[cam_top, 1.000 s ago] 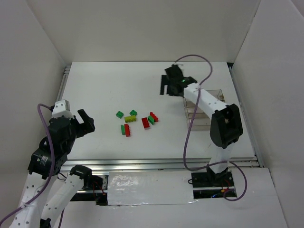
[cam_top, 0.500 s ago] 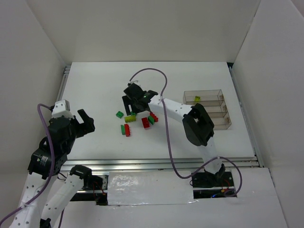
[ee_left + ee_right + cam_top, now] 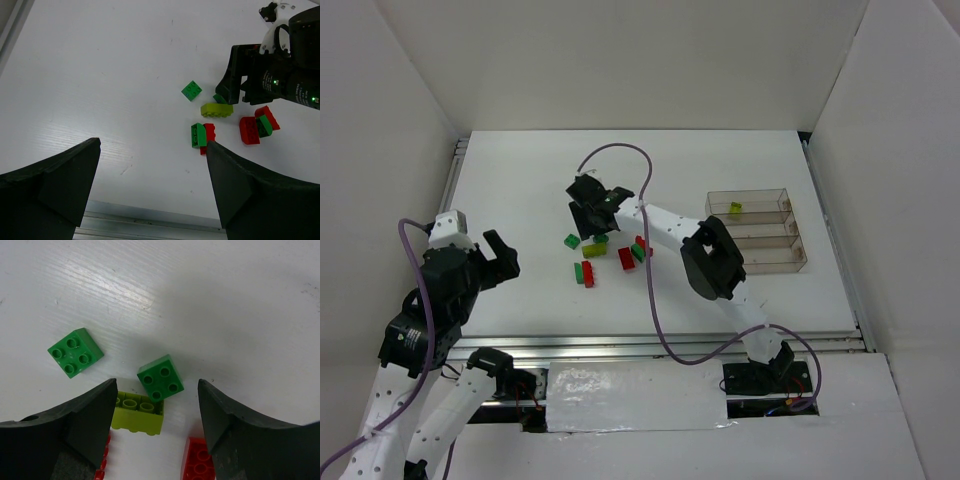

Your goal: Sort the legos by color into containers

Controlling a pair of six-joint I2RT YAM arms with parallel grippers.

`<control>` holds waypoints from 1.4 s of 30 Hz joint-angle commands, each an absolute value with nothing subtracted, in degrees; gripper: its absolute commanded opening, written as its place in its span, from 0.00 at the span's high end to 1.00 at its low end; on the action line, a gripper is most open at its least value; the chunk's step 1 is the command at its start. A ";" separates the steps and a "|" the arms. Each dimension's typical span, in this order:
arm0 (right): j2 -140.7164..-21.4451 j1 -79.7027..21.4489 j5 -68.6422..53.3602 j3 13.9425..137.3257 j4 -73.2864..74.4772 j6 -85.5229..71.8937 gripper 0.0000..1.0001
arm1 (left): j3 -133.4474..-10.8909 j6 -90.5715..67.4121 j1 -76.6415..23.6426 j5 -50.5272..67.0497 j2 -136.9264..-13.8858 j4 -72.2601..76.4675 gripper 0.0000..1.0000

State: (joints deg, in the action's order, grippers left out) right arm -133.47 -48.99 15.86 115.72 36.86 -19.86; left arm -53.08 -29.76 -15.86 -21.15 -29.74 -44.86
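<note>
The legos lie in a loose cluster mid-table: a green square point(image 3: 572, 241), a yellow-green brick point(image 3: 595, 249), a green-and-red pair point(image 3: 584, 272), a red brick point(image 3: 626, 258) and a green-and-red pair point(image 3: 641, 248). My right gripper point(image 3: 592, 215) hangs low over the cluster, open. In the right wrist view its gripper point(image 3: 157, 390) straddles a dark green square brick point(image 3: 160, 378) without touching it; an upturned yellow-green brick point(image 3: 136, 413) lies beside it. The clear containers point(image 3: 790, 262) stand at the right, one yellow-green brick point(image 3: 735, 208) in the far tray. My left gripper point(image 3: 500, 255) is open, empty, left of the cluster.
White walls enclose the table on three sides. A metal rail point(image 3: 650, 347) runs along the near edge. The right arm's purple cable point(image 3: 650, 290) loops over the table between the cluster and the trays. In the left wrist view, the right gripper point(image 3: 235, 82) shows behind the bricks.
My right arm has swung left from the trays down onto the brick cluster, and its jaws have narrowed. The left arm has not moved.
</note>
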 commanded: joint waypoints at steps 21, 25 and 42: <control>-134.92 -47.29 11.43 116.46 36.65 -18.72 1.00 | -52.82 -28.48 -15.91 -21.27 -29.27 -42.10 0.01; -128.95 -45.62 13.09 116.63 34.81 -18.72 1.00 | -52.91 -28.39 -15.91 -20.83 -29.97 -42.10 0.00; -84.46 -7.41 12.83 65.32 27.87 -26.54 0.98 | -53.09 -27.86 -15.82 -19.95 -31.64 -42.01 0.00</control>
